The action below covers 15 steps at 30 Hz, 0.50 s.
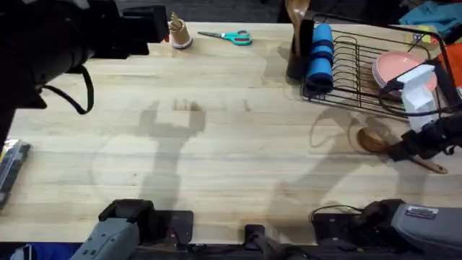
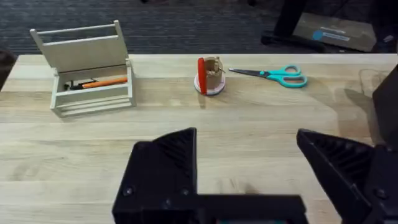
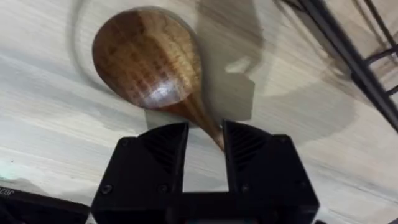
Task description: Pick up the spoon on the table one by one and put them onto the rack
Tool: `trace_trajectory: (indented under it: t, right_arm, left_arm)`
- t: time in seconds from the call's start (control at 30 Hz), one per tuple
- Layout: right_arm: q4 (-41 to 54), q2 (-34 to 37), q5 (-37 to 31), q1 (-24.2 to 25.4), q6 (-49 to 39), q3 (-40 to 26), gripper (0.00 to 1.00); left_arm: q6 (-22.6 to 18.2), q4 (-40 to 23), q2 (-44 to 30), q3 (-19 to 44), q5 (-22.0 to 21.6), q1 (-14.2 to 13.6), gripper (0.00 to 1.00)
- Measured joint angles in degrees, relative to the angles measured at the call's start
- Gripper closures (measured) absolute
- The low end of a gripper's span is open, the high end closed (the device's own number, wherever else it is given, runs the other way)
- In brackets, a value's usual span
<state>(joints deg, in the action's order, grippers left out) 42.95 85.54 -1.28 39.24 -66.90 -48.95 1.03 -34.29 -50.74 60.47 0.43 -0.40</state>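
From overhead, the left arm looms dark and close under the camera at the upper left, its gripper (image 1: 141, 32) hanging over the table (image 1: 216, 144); to its right lie scissors (image 1: 227, 36) and a small tan cup (image 1: 179, 34). At the right, the right gripper (image 1: 419, 144) sits on the handle of a spoon (image 1: 369, 139) lying just in front of the rack (image 1: 361, 72), whose tall cup (image 1: 297, 50) already holds another wooden spoon (image 1: 294, 13); a blue roll (image 1: 320, 58) and pink plates (image 1: 397, 68) stand in the slots. The left wrist view shows that gripper's fingers (image 2: 168, 168) spread wide over bare wood, with a beige holder (image 2: 87, 68) containing an orange pen beyond. In the right wrist view the black fingers (image 3: 165, 146) are closing on the spoon's neck just behind the bowl (image 3: 146, 56). The spoon looks light, stiff and smooth, so a grip there may let the long handle swing.
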Motion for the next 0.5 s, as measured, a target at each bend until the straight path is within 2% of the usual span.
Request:
trace_trajectory:
  t: [0.13,0.2,0.27,0.33,0.5]
  right_arm:
    - [-0.06,-0.02,-0.02,0.00,0.00,0.00,0.660]
    - [-0.24,-0.01,-0.02,0.00,-0.01,0.00,0.622]
    - [-0.12,0.00,-0.02,-0.02,-0.25,0.02,0.704]
    - [-0.96,0.08,-0.34,0.00,-0.42,0.00,0.847]
    - [-1.34,0.09,-0.48,-0.02,-0.45,0.00,0.927]
  left_arm:
    - [0.00,0.05,0.00,0.00,0.00,0.00,0.007]
    - [0.01,0.19,0.00,0.00,0.00,0.00,0.007]
    - [-0.01,0.21,0.00,0.00,0.00,0.00,0.007]
    - [-0.01,0.21,0.00,0.00,0.00,0.00,0.007]
    - [0.01,0.21,0.00,0.00,0.00,0.00,0.008]
